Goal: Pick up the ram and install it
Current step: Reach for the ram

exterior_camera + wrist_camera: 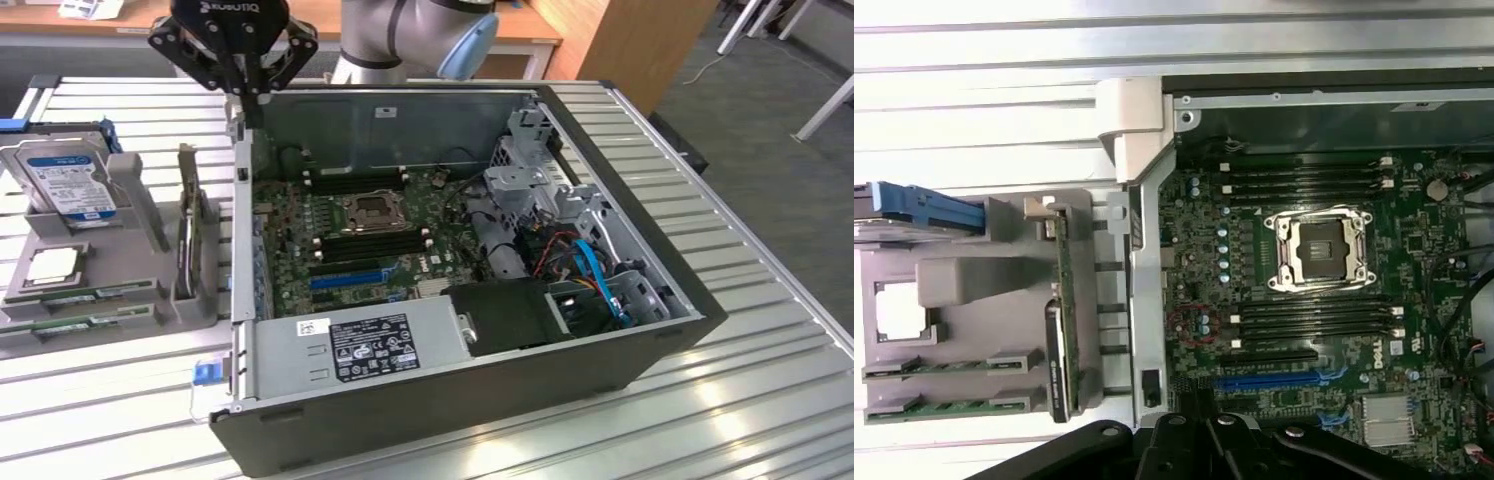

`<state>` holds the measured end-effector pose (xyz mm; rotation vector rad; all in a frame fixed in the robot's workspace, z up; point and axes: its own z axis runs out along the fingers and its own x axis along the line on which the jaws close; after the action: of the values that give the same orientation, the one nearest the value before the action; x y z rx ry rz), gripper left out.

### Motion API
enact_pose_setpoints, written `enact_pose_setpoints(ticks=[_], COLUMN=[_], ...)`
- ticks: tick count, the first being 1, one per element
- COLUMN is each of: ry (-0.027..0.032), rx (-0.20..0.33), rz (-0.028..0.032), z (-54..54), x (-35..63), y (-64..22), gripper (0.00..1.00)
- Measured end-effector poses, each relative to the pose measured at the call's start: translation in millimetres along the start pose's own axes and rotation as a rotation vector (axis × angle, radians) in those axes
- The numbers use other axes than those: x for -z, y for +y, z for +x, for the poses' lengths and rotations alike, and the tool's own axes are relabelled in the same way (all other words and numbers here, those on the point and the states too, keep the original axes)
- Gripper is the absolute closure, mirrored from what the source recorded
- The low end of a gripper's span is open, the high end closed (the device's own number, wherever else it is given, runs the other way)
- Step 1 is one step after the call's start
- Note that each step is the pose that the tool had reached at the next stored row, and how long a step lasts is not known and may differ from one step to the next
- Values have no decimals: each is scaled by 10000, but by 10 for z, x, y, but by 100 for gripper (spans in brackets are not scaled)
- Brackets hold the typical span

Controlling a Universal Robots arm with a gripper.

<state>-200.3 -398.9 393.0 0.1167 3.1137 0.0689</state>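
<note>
Right, the ram (87, 296) (949, 365) lies flat in the grey moulded tray (134, 200), at its near end on the exterior view's left. It is a long, narrow green board, finger-slim, held at each end by grey clips. A second stick (74, 324) just like it sits parallel beside it. Over by the computer case (641, 330), the gripper (248, 100) (1199, 435) hangs above the wall nearest the tray, well apart from the ram, with its black fingers pinched together and gripping nothing. The same tray carries a silver hard drive (60, 180) with a blue label, propped upright, and a square processor chip (54, 265), pale and shiny. Inside the case the motherboard (360, 240) shows green and densely studded, with a square metal-framed socket (374, 212) flanked by dark, empty memory slots. The slatted table (747, 400) under it all is ribbed, pale metal.
</note>
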Motion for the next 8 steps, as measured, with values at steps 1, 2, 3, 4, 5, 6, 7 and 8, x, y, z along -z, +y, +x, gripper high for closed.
enact_pose_setpoints(ticks=[1,2,3,4,5,6,7,8], ry=[1,1,0,0,0,-1,0,1], rx=[1,1,2,1,0,0,0,1], rz=[0,1,0,0,0,0,0,0], z=[28,56,88,117,150,181,212,244], x=[1,2,2,3,3,4,5,6], y=[-2,-5,-7,-10,-12,-15,-17,-20], gripper=[90,90,90,90,90,90,90,90])
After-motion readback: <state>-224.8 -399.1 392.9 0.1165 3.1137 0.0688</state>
